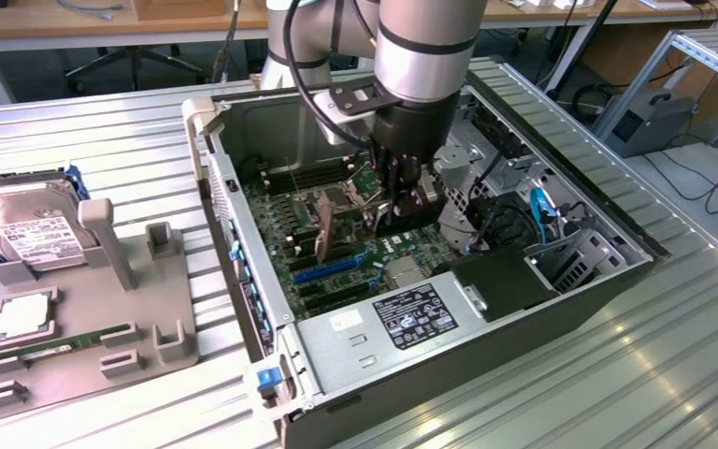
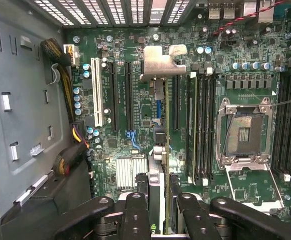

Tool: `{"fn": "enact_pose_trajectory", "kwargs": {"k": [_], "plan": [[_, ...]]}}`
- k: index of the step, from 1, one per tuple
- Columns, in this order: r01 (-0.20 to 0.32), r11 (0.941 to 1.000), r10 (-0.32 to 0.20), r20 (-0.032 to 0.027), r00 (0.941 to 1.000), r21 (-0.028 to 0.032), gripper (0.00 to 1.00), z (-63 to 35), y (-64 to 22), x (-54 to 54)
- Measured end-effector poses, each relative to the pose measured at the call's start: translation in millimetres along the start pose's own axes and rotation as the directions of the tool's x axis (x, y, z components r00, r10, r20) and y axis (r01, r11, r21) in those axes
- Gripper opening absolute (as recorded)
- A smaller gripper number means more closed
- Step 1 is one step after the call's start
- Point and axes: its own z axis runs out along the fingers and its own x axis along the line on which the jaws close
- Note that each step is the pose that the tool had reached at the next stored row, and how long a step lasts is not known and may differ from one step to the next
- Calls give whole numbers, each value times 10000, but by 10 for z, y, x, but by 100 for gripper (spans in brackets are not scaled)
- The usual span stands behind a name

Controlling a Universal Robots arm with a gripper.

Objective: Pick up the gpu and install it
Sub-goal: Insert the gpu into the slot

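Gripper point(image 2: 164, 210) clamped on gpu point(image 2: 166, 125) edge-on over motherboard point(image 2: 135, 110); keep card vertical, bracket at 12 o'clock, align with slot.

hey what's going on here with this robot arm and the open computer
A robot arm has reached down into an open computer case lying on its side on a metal table. Its gripper is closed on the gpu, a thin card held on edge with its silver end bracket toward the case's back wall, just above the motherboard and its expansion slots. Whether the card is seated yet can't be told. On a grey holder beside the case sit a hard drive and a memory stick.
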Motion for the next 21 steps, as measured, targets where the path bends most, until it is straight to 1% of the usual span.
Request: {"fn": "enact_pose_trajectory", "kwargs": {"k": [21], "plan": [[0,10000,0,0,10000,0,27,51,6,9]]}}
